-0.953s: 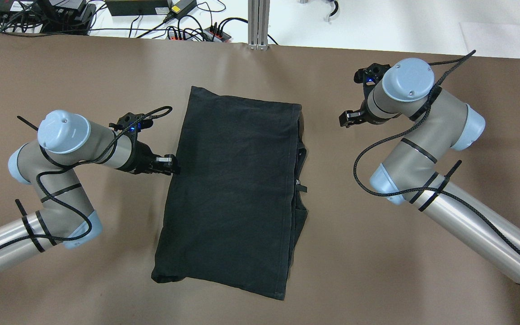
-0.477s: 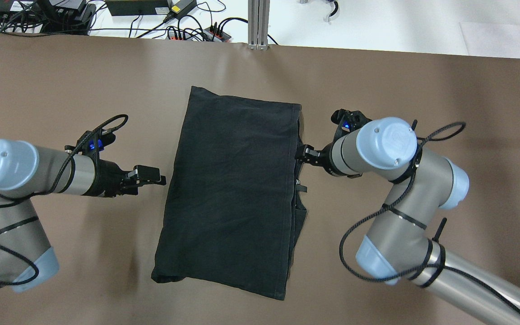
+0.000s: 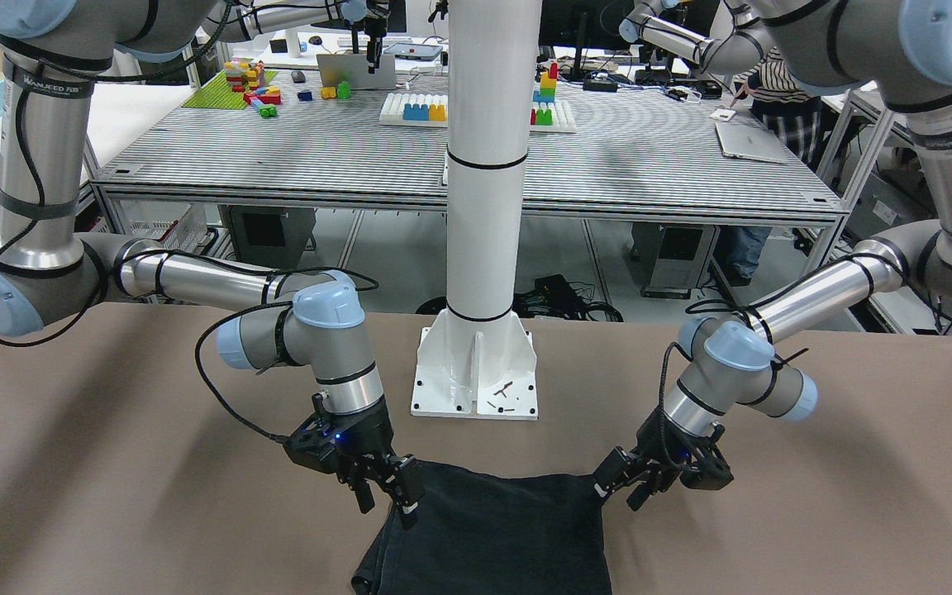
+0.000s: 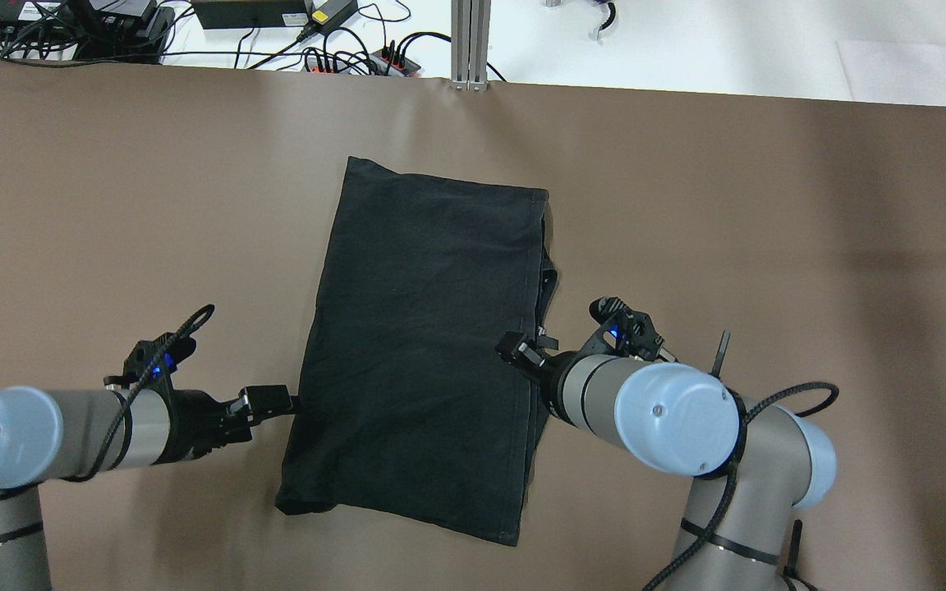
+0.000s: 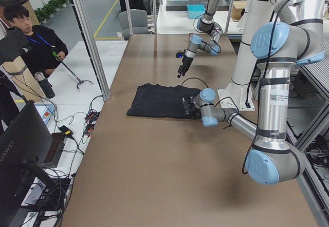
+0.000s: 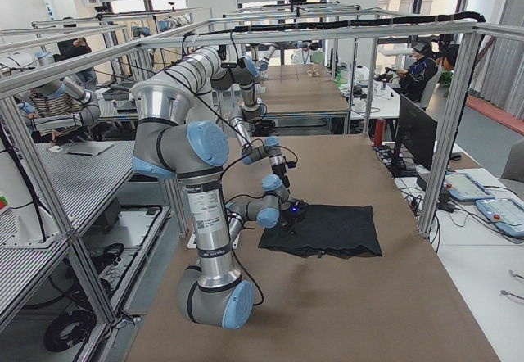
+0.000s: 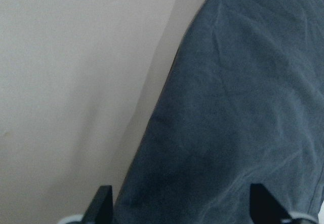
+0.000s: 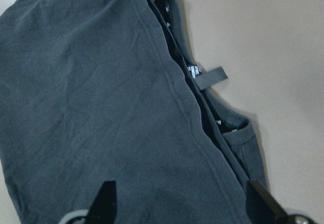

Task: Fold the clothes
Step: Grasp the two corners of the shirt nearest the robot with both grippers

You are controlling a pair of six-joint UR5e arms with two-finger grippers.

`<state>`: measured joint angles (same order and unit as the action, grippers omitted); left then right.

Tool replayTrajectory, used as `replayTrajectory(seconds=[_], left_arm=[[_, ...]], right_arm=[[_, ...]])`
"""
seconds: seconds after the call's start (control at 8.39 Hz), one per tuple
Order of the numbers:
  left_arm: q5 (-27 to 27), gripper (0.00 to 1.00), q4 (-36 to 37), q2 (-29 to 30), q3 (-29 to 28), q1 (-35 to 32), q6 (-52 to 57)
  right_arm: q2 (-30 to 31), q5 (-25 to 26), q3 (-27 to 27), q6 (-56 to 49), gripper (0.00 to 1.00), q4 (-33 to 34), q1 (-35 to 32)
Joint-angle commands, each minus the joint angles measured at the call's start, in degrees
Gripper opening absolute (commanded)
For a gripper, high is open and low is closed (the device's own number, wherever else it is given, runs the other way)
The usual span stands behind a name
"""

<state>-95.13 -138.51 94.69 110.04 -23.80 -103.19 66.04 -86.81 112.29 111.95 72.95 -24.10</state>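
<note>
The brown-covered table (image 4: 112,205) fills my overhead feed, and from the front-facing camera I see the white pillar (image 3: 484,165) standing on its base plate (image 3: 476,380) at the robot's side of it. The clothes (image 4: 424,353), one dark charcoal piece folded into a long rectangle, lie flat in the middle of the table, a little way out from that base plate and skewed slightly, with the layered edges stacked along the robot's right side. The two arms come in low from either side near the robot's end of the cloth. The left gripper (image 4: 276,400) sits right at the cloth's left edge. On its wrist camera I see it released, jaws spread wide: one fingertip (image 7: 104,206) is over bare table just beside the hem, the other (image 7: 263,206) over the fabric. It is not touching the cloth. The right gripper (image 4: 518,355) reaches over the opposite, layered edge, and it is also released: its wrist view shows one fingertip (image 8: 106,198) over the top layer and the other (image 8: 258,198) near the stacked hems. Just ahead of it a small dark label tab (image 8: 210,77) pokes out from between the layers onto the table.
</note>
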Motion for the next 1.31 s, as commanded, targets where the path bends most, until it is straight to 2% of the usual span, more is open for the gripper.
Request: replayTrajectory(seconds=[0.0, 0.12, 0.48, 0.72, 0.95, 1.19], left_arm=[[11.0, 0.95, 0.26, -1.18, -0.34, 11.12, -9.89], [13.28, 0.95, 0.35, -0.92, -0.87, 12.62, -11.32], [14.36, 0.94, 0.44, -0.74, -1.4, 13.17, -13.17], [17.17, 0.92, 0.44, -0.48, -2.8, 13.17, -13.7], [17.18, 0.91, 0.35, -0.39, -2.9, 13.17, -13.79], [17.18, 0.7, 0.35, 0.66, -2.9, 13.17, -14.14]], right_arm=[[0.41, 5.95, 0.82, 6.09, 0.91, 0.0, 3.36], [0.5, 5.95, 0.82, 5.74, 0.91, 0.0, 3.36], [0.94, 6.21, 0.91, 5.65, 0.92, 0.0, 3.36], [1.11, 6.3, 0.91, 5.65, 0.92, 0.0, 3.36], [1.38, 6.65, 0.91, 5.65, 0.92, 0.0, 3.36], [1.46, 6.65, 0.82, 5.57, 0.92, 0.0, 3.36]])
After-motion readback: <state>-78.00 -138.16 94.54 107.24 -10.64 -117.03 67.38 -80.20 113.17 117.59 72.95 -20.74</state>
